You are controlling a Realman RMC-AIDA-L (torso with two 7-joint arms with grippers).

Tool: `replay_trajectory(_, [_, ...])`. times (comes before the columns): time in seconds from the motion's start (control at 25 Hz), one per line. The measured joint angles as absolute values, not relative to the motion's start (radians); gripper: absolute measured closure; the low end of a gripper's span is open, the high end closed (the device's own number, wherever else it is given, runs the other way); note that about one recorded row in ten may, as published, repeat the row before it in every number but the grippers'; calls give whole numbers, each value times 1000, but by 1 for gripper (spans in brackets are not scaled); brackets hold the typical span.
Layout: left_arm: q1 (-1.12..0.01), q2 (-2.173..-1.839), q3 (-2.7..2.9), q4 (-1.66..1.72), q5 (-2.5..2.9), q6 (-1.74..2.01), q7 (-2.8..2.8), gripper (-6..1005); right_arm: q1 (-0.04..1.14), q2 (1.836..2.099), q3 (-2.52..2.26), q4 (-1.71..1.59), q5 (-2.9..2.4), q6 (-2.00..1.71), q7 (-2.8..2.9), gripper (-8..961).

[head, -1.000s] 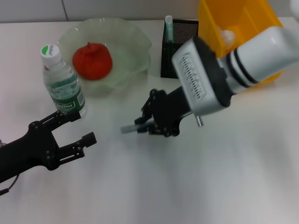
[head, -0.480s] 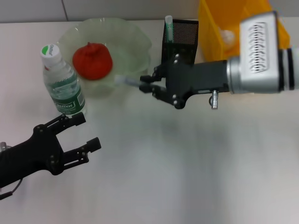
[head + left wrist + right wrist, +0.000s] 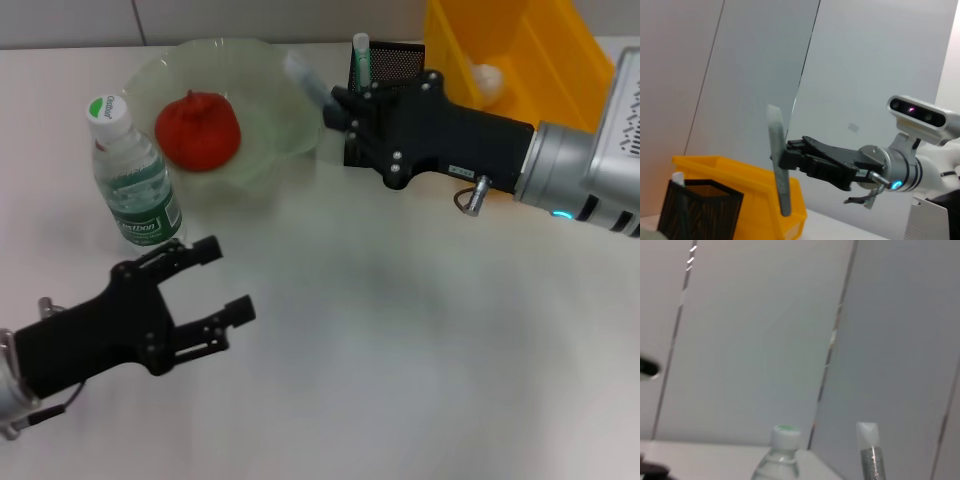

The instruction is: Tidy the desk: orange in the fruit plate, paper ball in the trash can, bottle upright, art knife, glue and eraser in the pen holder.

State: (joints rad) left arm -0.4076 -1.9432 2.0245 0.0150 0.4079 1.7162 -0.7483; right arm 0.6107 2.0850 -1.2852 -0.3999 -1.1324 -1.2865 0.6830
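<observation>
Right gripper (image 3: pixel 338 108) clamped on art knife (image 3: pixel 306 78), raised near-vertical just beside pen holder (image 3: pixel 392 62). Left gripper (image 3: pixel 200 290) spread wide, moving near bottle (image 3: pixel 133 172). Risk: tip catching holder rim, or striking glue stick (image 3: pixel 361 58) already inside.

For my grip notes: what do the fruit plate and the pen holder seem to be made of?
Fruit plate: apparently glass or clear plastic; pale green, translucent, glossy, with a wavy rim.
Pen holder: probably metal mesh; black and matte, with fine perforations visible in its wall.
</observation>
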Motion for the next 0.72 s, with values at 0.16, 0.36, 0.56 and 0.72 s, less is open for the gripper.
replay_trajectory(0.16, [-408,-1976,2019,16,403,1692,-709,155,618,2091,-1288,-302,-1051,-1297,542,820])
replay_trajectory(0.36, [-409,-1995,2018,16,402,1660,-699,155,620,2093,-1288,-244,-978,-1298,283,819])
replay_trajectory(0.56, [-414,-2006,2019,17,407,1653,-700,155,620,2093,-1285,-244,-976,-1298,125,819])
replay_trajectory(0.72, [-415,-2015,2018,17,408,1651,-700,155,622,2092,-1284,-245,-975,-1289,-31,819])
